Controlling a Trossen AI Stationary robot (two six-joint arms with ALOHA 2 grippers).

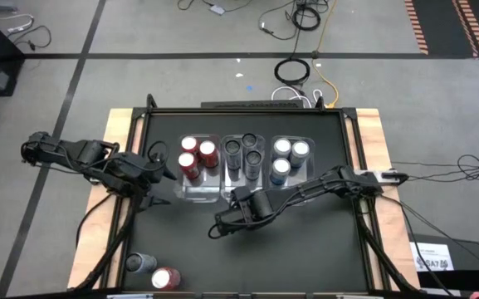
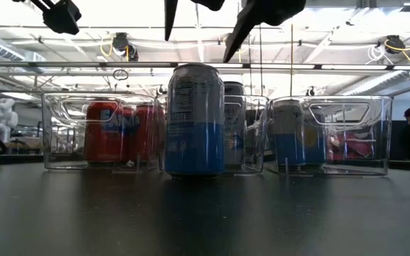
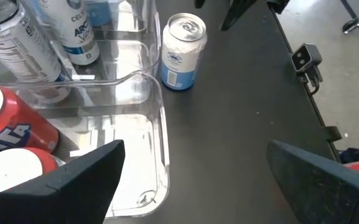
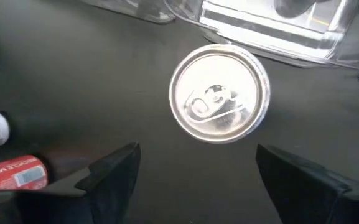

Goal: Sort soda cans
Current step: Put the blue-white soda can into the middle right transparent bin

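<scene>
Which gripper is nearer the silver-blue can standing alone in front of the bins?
Right. The right gripper hangs open directly above the silver-blue can; the left gripper waits open off to its side, by the clear red-can bin.

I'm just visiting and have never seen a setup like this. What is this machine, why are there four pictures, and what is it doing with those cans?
It is a robot with two dark arms working at a black table. Each arm ends in a two-finger gripper. The four pictures are one moment seen by four cameras: one above looking straight down, one at table height, and one on each arm's wrist.

Three clear plastic bins sit side by side: one with red cans, one with white cans with blue print, one with silver-blue cans.

The right gripper is open and hovers above a silver-blue can standing upright in front of the bins; it holds nothing. The left gripper is also open and empty, near the red bin.

Two more cans stand upright at the table's near left corner, waiting to be sorted.
</scene>
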